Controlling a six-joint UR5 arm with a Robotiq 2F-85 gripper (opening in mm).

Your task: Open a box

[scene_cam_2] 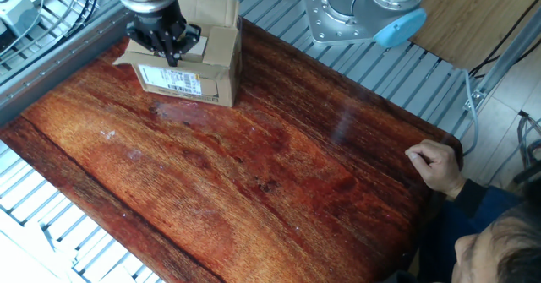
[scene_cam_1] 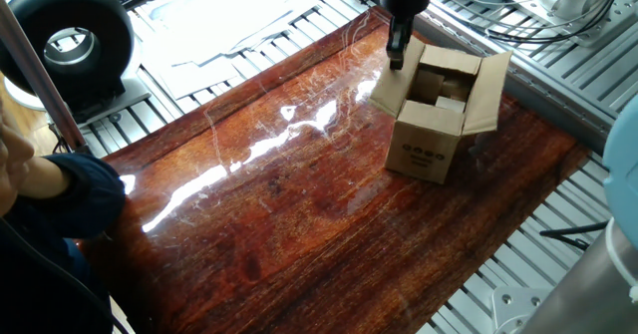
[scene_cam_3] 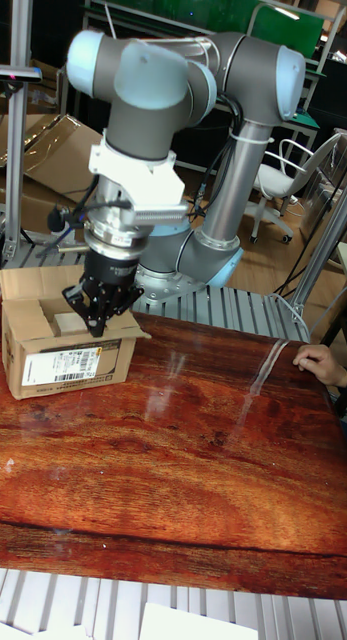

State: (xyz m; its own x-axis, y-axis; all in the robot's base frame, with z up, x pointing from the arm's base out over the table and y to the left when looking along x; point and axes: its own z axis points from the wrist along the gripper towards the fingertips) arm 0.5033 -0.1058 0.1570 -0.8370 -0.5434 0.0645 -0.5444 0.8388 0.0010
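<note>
The box [scene_cam_1: 431, 135] is a small brown carton standing at the far right of the wooden table [scene_cam_1: 299, 204], with a row of dark round marks on its near end face. Its top is open: one long flap [scene_cam_1: 488, 93] stands up on the right, and the opposite flap [scene_cam_1: 387, 91] leans outward and down. Pale contents show inside. My gripper [scene_cam_1: 396, 59] points straight down with its fingers together, and its tip rests on that leaning flap. The other fixed view shows the gripper [scene_cam_2: 167, 53] above the box's [scene_cam_2: 211, 68] labelled side. The tall view has the gripper [scene_cam_3: 98, 325] at the flap of the box [scene_cam_3: 63, 360].
A person's hand [scene_cam_2: 435, 166] rests on the table edge opposite the box, and a blue sleeve [scene_cam_1: 60, 199] lies at a corner. A black round device [scene_cam_1: 70, 37] and papers [scene_cam_1: 229, 15] lie beyond the table. The arm's base [scene_cam_2: 363, 13] stands on the slatted frame.
</note>
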